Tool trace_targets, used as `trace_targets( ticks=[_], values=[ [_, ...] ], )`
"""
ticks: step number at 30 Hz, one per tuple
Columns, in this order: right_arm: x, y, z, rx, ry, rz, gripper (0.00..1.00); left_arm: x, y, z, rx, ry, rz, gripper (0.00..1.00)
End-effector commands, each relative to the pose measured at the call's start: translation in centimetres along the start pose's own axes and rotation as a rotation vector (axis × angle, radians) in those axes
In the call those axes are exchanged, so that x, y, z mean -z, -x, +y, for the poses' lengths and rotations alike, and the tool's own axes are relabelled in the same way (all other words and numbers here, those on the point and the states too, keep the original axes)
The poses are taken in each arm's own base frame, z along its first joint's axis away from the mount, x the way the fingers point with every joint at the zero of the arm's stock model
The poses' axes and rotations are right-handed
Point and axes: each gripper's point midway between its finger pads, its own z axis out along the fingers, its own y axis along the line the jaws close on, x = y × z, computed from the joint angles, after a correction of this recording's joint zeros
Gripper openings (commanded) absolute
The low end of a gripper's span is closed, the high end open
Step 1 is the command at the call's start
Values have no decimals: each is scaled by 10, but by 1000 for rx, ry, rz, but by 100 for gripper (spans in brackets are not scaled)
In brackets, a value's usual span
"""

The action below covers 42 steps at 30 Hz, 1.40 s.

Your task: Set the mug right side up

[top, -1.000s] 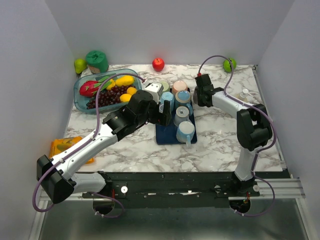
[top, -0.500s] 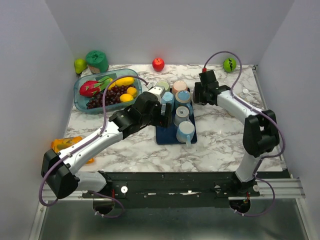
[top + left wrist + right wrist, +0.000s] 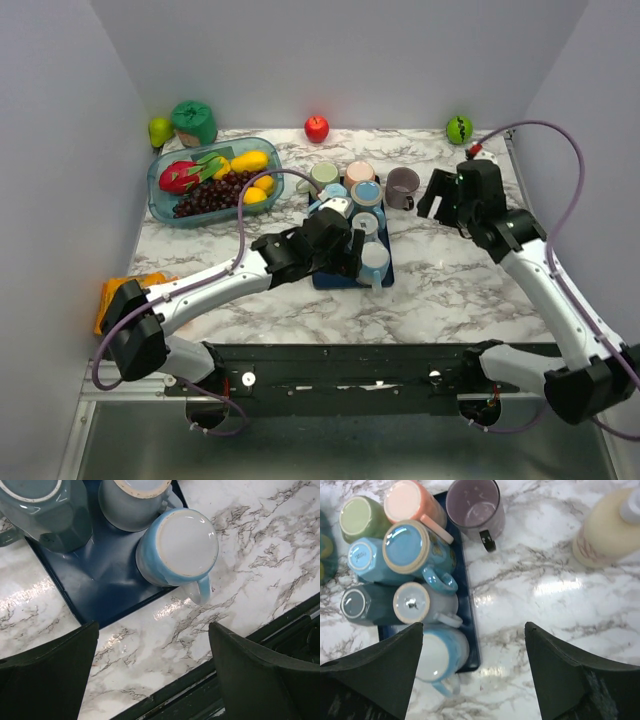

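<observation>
You are at the approach step: the left gripper (image 3: pixel 154 625), jaws wide apart, hovers over the upside-down light blue mug (image 3: pixel 182 547) just ahead of it on the tray (image 3: pixel 100 580); next, I think, lower and close on its wall.

Glossy marble-look table (image 3: pixel 440 275), glazed mug (image 3: pixel 474 508)

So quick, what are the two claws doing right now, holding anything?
Left gripper: open, holding nothing.
Right gripper: open, holding nothing.
</observation>
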Motion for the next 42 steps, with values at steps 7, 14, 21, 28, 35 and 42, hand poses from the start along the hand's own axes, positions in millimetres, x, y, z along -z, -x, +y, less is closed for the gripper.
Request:
trace_targets(
  ticks=[7,14,21,28,35,42],
  values=[
    [82,-28,-35,-145,-2,-21,89,-25,-9,-17,69,94,4,99],
    [107,-25,-36,-158,34,-39,89,-44,-23,-15,76,160,77,99],
    [113,-26,-37,-150,42,-42,90,-59,-30,-14,82,204,101,99],
    [109,-31,-40,-132,32,-27,89,-71,-34,-28,114,174,120,99],
    [105,-39,-40,-116,31,-2,89,-82,-38,-50,135,132,118,99],
    [106,-42,-41,-98,33,11,90,-93,-50,-45,178,185,154,98]
  ],
)
